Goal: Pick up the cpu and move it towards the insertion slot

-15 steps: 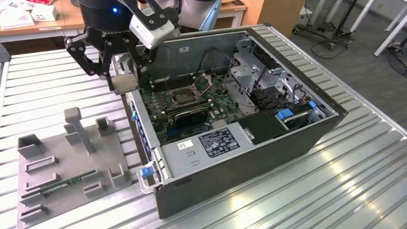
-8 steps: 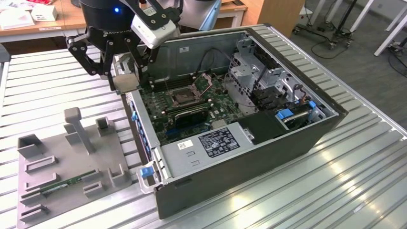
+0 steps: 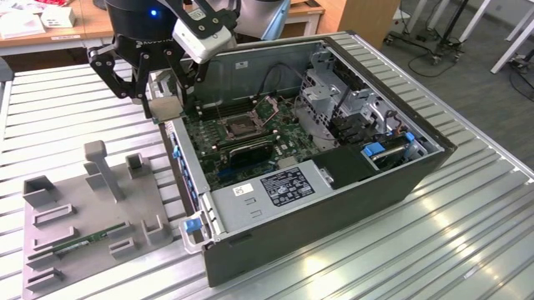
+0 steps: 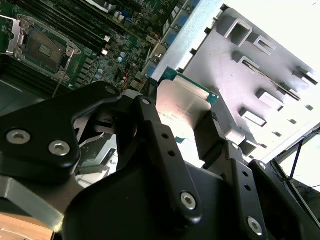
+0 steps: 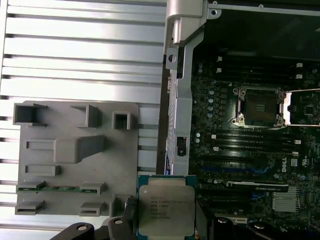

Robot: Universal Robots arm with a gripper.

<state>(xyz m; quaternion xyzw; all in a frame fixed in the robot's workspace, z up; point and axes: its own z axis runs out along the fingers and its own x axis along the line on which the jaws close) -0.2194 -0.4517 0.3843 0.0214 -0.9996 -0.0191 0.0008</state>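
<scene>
Hand (image 5: 165, 227) clamped on cpu (image 5: 166, 208) by opposite edges, bottom centre of first wrist view, well apart from slot (image 5: 261, 106) at right. Light, rigid, thin; likely fragile underneath.

The cpu (image 5: 166, 210) has a silver-grey top with a green rim. The pincer (image 4: 187, 135) is black. The holder tray (image 5: 65, 150) is plain grey, the desk (image 5: 85, 55) is silver with ribbed stripes, and the motherboard (image 5: 250, 150) is dark green.
</scene>
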